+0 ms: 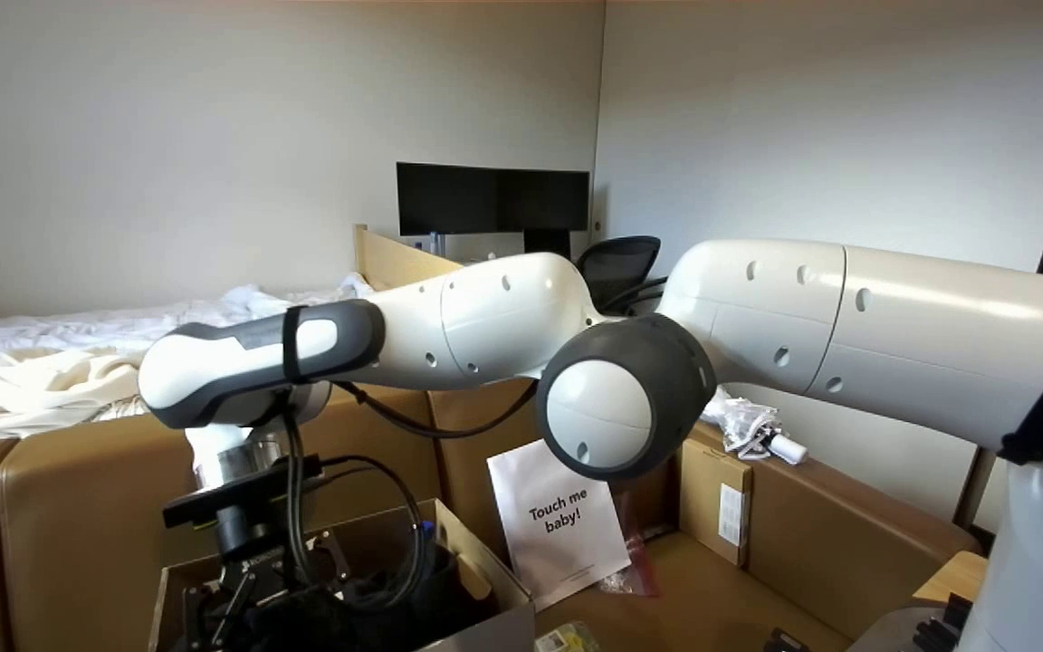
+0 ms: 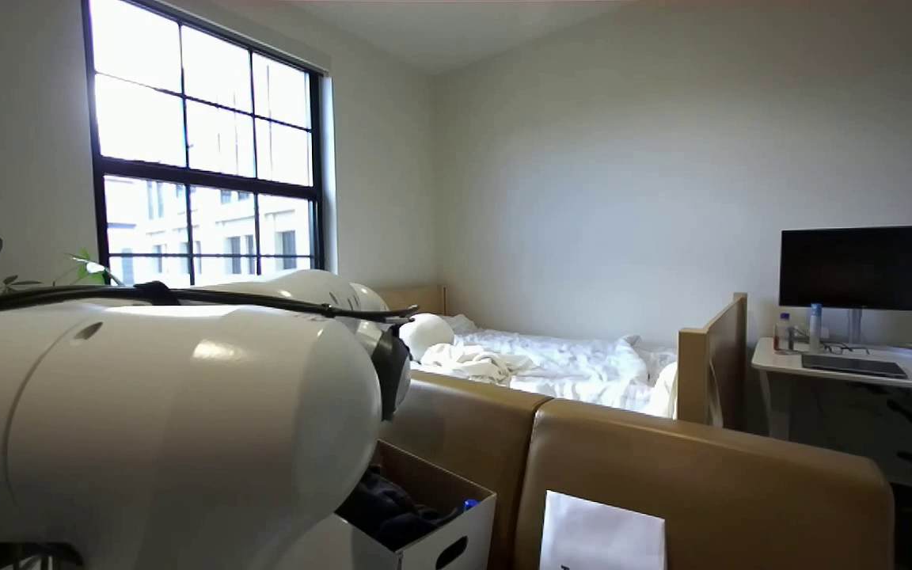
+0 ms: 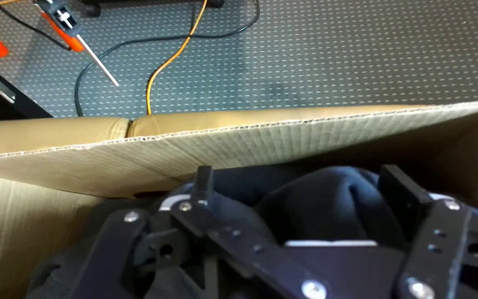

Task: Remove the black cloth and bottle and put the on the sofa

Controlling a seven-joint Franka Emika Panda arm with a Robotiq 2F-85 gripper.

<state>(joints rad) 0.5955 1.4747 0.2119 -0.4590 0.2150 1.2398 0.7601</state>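
Beside the backrest (image 2: 757,491) of the sofa (image 1: 712,607), an open cardboard box (image 3: 239,153) holds the black cloth (image 3: 330,199) and the bottle (image 2: 469,504).

The cloth lies crumpled below the rim with room above it; the bottle's blue top shows in a corner by the backrest. The gripper (image 3: 299,185) hangs at the opening, fingers (image 3: 203,185) spread wide over the cloth; whether they touch it I cannot tell.

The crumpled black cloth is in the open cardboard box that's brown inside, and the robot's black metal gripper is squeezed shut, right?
Not quite: the black metal gripper is open, its jaws wide apart in the wrist view. The crumpled black cloth is in the cardboard box.
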